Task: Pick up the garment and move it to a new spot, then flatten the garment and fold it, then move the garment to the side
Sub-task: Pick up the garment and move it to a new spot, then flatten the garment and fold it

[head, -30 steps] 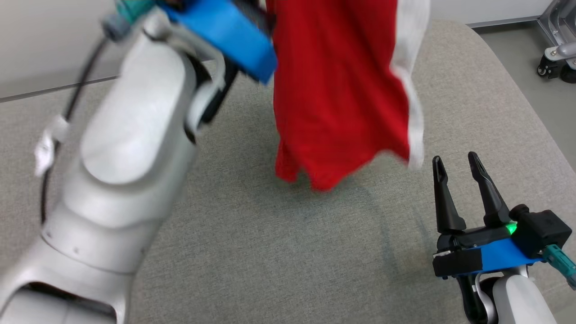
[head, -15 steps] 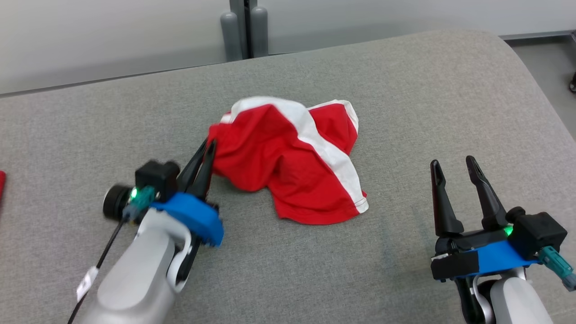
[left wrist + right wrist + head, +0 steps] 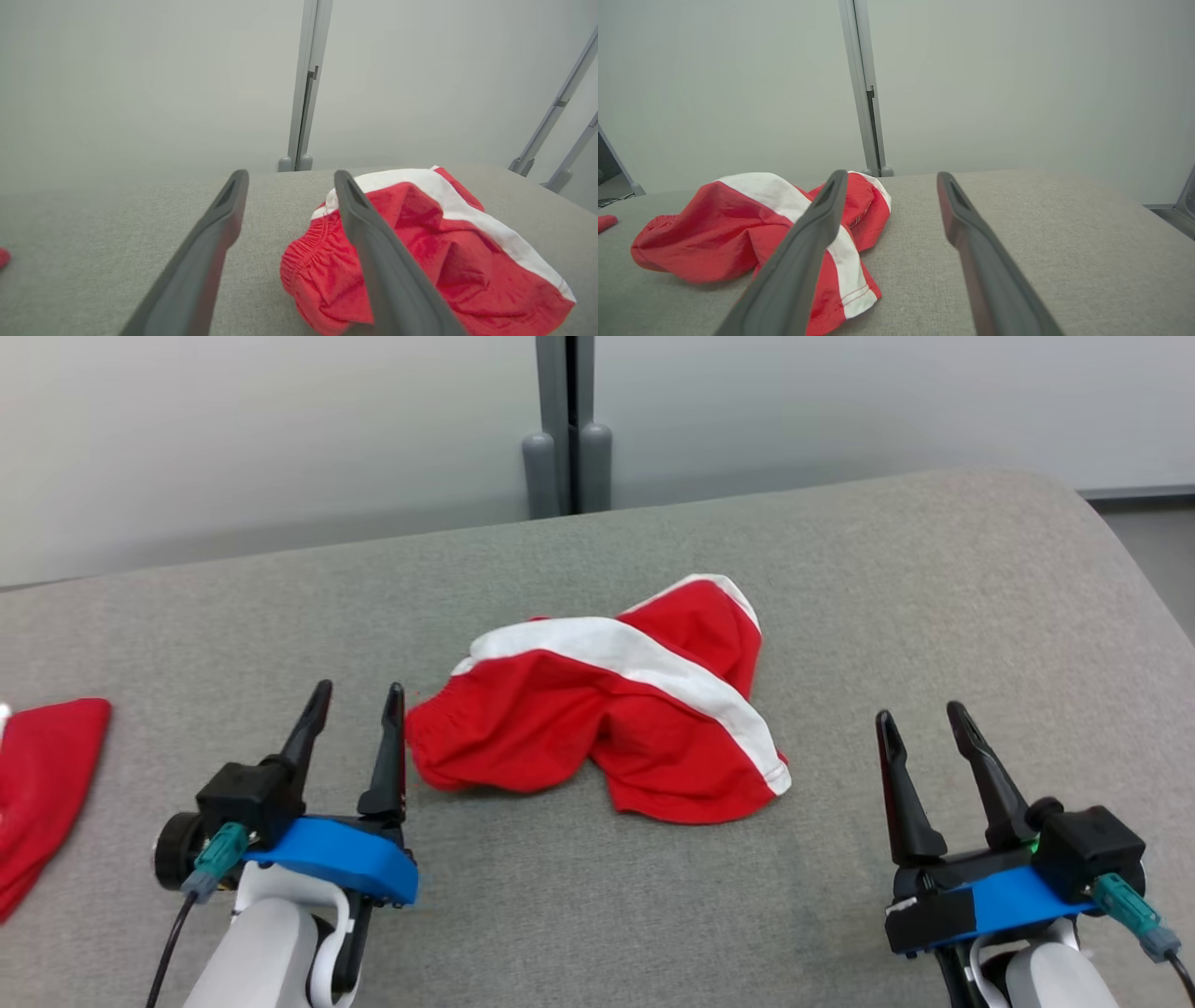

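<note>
The left gripper [image 3: 359, 689] is held spread and empty, just beside the crumpled red-and-white garment [image 3: 597, 728], which is laid centrally on the grey fabric surface [image 3: 840, 569]. The right gripper [image 3: 919, 712] is likewise spread, grasping nothing. A pale wall [image 3: 280, 429] is seen behind.

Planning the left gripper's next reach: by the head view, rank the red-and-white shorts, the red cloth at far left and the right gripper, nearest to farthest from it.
1. The red-and-white shorts: just right of the left gripper, whose jaws stand open.
2. The red cloth: off to its left, at the view's edge.
3. The right gripper: farthest, on the right beyond the shorts.
</note>
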### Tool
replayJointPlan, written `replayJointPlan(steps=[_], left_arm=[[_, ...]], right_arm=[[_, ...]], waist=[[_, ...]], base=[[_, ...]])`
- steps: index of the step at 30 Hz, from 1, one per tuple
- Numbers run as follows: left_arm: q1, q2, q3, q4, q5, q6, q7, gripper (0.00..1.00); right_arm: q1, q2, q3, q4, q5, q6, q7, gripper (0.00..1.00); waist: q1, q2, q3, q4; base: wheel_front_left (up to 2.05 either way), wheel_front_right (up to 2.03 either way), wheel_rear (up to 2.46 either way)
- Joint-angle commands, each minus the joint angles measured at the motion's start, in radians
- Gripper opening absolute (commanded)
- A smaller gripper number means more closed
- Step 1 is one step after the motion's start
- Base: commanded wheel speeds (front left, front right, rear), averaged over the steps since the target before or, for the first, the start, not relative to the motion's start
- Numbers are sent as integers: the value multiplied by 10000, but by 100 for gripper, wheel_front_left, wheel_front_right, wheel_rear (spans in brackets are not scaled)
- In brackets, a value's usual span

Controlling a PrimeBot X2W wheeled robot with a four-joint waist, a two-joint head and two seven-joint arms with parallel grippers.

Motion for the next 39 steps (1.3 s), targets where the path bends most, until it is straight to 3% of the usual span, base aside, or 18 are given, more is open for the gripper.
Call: replayJointPlan(steps=[1,10,17,29,39], left_arm=[[303,-50,311,-260,184,71,-33,100],[1760,-445,2657,-1881,1355,-42,-33,100],[2825,-764,3623,-2541,2353,-490,-33,100],[3843,-1222,4045,-2157,2919,-899,-34,100],[3864,-1346,4148,-1825,3022,-992,-34,100]], right_arm=[[174,-45,-37,42,-78,1,-35,100],[515,-45,-233,260,-235,1,-35,100],[729,-47,-291,602,-261,1,-35,100],[1132,-47,-389,1519,-322,1,-35,100],[1130,-47,-401,1938,-318,1,-36,100]], waist=[[1,1,-89,104],[1,1,-509,861],[1,1,-721,1316],[1,1,-1094,1536],[1,1,-1104,1557]], base=[[0,0,0],[0,0,0],[0,0,0],[0,0,0],[0,0,0]])
